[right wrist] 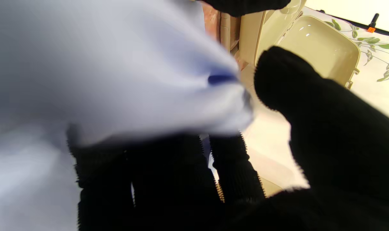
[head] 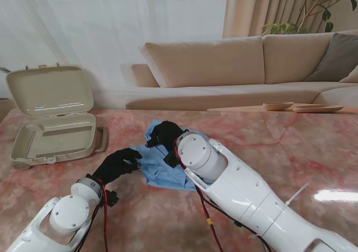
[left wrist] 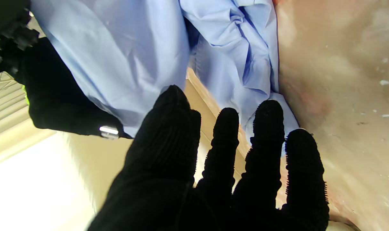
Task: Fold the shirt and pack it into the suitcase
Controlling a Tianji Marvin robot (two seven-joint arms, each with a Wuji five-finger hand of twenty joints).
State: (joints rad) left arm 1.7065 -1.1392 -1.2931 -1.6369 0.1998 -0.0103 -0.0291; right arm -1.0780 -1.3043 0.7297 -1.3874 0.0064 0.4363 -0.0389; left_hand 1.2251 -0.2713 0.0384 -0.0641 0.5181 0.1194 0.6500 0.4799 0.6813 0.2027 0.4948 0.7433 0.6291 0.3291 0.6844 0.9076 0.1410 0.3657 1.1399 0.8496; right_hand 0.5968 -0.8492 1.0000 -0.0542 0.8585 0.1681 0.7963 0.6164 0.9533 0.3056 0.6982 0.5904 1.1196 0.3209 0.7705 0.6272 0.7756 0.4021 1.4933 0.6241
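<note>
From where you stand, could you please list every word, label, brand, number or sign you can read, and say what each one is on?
None: no text is readable in any view.
suitcase: no brand or label shows on the lid or the tray.
shirt: plain blue cloth, no tag visible; it is blurred in the right wrist view.
small orange tag: too small to read any mark on it.
left hand and right hand: plain black, no markings.

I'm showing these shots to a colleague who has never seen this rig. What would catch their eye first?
Most striking is the crumpled light blue shirt mid-table, with both black-gloved hands on it: the right robot hand at its far edge, cloth lying over its fingers, and the left robot hand at its left edge. Next is the open beige suitcase at the table's far left, lid raised.
</note>
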